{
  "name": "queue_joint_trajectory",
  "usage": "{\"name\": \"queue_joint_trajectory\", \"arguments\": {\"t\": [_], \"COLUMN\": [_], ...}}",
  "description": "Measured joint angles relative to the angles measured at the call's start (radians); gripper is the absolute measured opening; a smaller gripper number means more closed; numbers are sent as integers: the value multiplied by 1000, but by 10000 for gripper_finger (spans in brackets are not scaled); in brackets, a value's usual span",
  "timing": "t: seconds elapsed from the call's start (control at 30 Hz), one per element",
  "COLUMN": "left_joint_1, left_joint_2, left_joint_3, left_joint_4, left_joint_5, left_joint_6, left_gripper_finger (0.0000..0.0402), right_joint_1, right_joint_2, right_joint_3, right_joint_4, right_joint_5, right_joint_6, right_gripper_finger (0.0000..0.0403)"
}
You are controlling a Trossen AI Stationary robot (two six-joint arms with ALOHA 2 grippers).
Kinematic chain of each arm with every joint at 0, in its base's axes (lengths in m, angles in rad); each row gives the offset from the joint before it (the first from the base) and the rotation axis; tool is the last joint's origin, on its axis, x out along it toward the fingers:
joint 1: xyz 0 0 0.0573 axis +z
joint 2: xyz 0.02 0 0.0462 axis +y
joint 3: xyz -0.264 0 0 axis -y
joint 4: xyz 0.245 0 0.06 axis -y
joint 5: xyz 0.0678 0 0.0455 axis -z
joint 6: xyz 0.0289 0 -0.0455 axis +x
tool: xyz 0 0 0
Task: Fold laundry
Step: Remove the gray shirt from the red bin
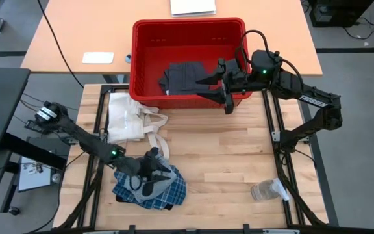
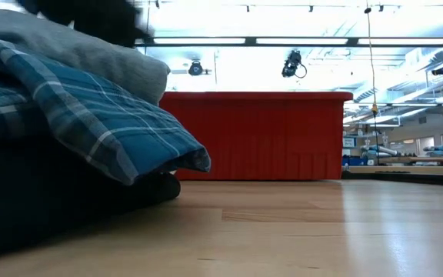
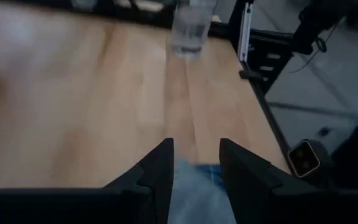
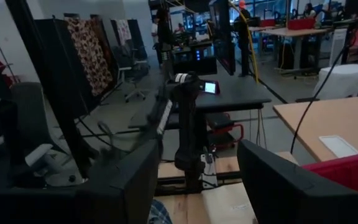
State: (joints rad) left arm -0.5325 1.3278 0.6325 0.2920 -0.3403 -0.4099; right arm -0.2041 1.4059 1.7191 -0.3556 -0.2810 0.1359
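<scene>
We have the plaid shirt (image 1: 153,188) bunched, unfolded, at the worktop's (image 1: 226,156) near edge, our left tool (image 1: 149,170) slightly parted above it, holding cloth. The dark piece (image 1: 184,78) lies in the red bin (image 1: 141,58); our right tool (image 1: 224,83), open and empty, hovers there. Folding seems barely begun.

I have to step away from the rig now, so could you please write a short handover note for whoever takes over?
Left gripper: low over the plaid shirt at the table's front left, fingers closed on cloth.
Right gripper: open and empty, raised over the front edge of the red basket.
The dark grey garment lies crumpled inside the basket. The plaid shirt lies bunched on the table, not folded.
Done: nothing folded yet.
Left: lift out the dark garment, then flatten and fold both pieces.
</scene>
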Motion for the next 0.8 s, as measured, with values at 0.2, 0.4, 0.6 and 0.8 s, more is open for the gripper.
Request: {"name": "queue_joint_trajectory", "arguments": {"t": [0.2, 0.4, 0.6, 0.8], "left_joint_1": [-8, -16, -37, -38], "left_joint_2": [137, 75, -50, -84], "left_joint_3": [-182, -145, 8, 231], "left_joint_4": [344, 380, 159, -235], "left_joint_5": [12, 35, -13, -86], "left_joint_6": [-172, -174, -27, 153], "left_gripper_finger": [132, 132, 132, 132], "right_joint_1": [13, 8, 4, 4], "right_joint_2": [0, 0, -1, -2], "right_joint_3": [0, 0, 0, 0], "right_joint_4": [1, 3, 3, 3], "right_joint_5": [0, 0, 20, 23], "right_joint_6": [-2, -4, -4, -4], "right_gripper_finger": [226, 226, 226, 226]}}
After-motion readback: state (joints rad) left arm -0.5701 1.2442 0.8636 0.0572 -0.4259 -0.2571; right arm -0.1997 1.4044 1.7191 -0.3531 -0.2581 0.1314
